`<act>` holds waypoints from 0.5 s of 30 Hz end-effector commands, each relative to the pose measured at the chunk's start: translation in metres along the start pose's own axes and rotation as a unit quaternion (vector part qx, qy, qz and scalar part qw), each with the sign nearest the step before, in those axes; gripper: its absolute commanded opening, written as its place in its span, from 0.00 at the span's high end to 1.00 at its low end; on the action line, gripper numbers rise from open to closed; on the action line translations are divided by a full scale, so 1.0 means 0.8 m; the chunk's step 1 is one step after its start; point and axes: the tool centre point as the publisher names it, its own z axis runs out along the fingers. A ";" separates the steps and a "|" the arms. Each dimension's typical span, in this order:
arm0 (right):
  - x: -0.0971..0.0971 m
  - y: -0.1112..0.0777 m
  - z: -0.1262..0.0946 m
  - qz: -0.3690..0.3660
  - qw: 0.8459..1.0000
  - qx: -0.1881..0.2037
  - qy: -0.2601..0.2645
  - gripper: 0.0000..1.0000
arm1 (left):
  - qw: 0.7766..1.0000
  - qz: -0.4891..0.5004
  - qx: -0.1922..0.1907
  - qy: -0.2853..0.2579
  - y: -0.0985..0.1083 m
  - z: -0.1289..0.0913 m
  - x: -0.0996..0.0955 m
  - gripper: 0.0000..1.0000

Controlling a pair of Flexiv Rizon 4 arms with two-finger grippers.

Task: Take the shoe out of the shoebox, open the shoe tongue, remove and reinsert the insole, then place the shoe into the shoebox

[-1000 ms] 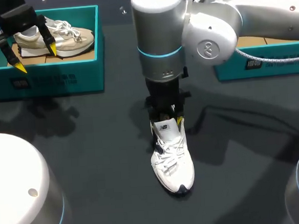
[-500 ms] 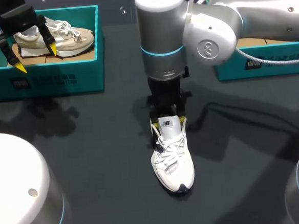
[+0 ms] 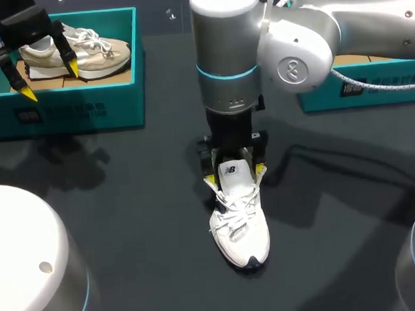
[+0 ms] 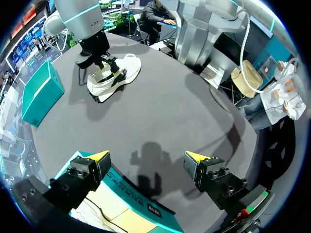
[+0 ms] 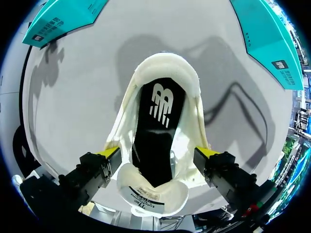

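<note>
A white laced shoe [image 3: 239,224] stands on the dark table's middle, toe toward the front edge. My right gripper [image 3: 234,175] hangs over its heel end, open, one yellow tip on each side of the raised tongue [image 3: 230,174]. In the right wrist view the gripper [image 5: 159,154] straddles the shoe's opening, and the black insole [image 5: 158,116] lies inside it under the white tongue [image 5: 153,194]. My left gripper [image 3: 50,81] is open above the left teal shoebox [image 3: 69,108], which holds a beige shoe [image 3: 90,53]. Nothing sits between the left gripper [image 4: 147,156] fingers.
A second teal shoebox [image 3: 363,88] stands at the back right, partly hidden by my right arm [image 3: 340,18]. In the left wrist view the white shoe [image 4: 114,77] and the right arm [image 4: 80,19] lie far ahead, beside that box [image 4: 41,92].
My right gripper's fingers have spread wide apart, pushing the sides of the shoe's opening apart. The tongue stays raised. The left arm has not moved.
</note>
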 end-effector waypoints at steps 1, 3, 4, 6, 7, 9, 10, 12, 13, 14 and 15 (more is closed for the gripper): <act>-0.006 -0.010 -0.004 0.004 1.000 -0.012 0.002 0.00 | 1.000 0.000 -0.001 0.000 0.000 0.000 0.001 0.00; -0.007 -0.011 -0.007 0.008 1.000 -0.017 0.001 0.00 | 1.000 0.000 -0.001 0.000 0.000 0.000 0.001 0.00; -0.007 -0.011 -0.008 0.008 1.000 -0.018 0.000 0.00 | 1.000 0.000 -0.001 0.000 0.000 0.000 0.001 0.00; -0.008 -0.012 -0.012 0.009 1.000 -0.022 -0.001 0.00 | 1.000 0.000 -0.001 0.000 0.000 0.000 0.001 0.00; -0.008 -0.013 -0.013 0.009 1.000 -0.025 -0.001 0.00 | 1.000 0.000 -0.001 0.000 0.000 0.000 0.001 0.00; -0.008 -0.016 -0.015 0.009 1.000 -0.028 -0.002 0.00 | 1.000 0.000 -0.001 0.000 0.000 0.000 0.001 0.00; -0.008 -0.017 -0.017 0.009 1.000 -0.030 -0.001 0.00 | 1.000 0.000 -0.001 0.000 0.000 0.000 0.001 0.00; -0.009 -0.021 -0.018 0.010 0.999 -0.033 -0.001 0.00 | 1.000 0.000 -0.001 0.000 0.000 0.000 0.001 0.00; -0.009 -0.023 -0.018 0.011 0.999 -0.034 -0.001 0.00 | 1.000 0.000 -0.001 0.000 0.000 0.000 0.001 0.00; -0.009 -0.025 -0.019 0.012 0.999 -0.034 -0.002 0.00 | 1.000 0.000 -0.001 0.000 0.000 0.000 0.001 0.00; -0.009 -0.027 -0.019 0.013 0.999 -0.035 -0.001 0.00 | 1.000 0.000 -0.001 0.000 0.000 0.000 0.001 0.00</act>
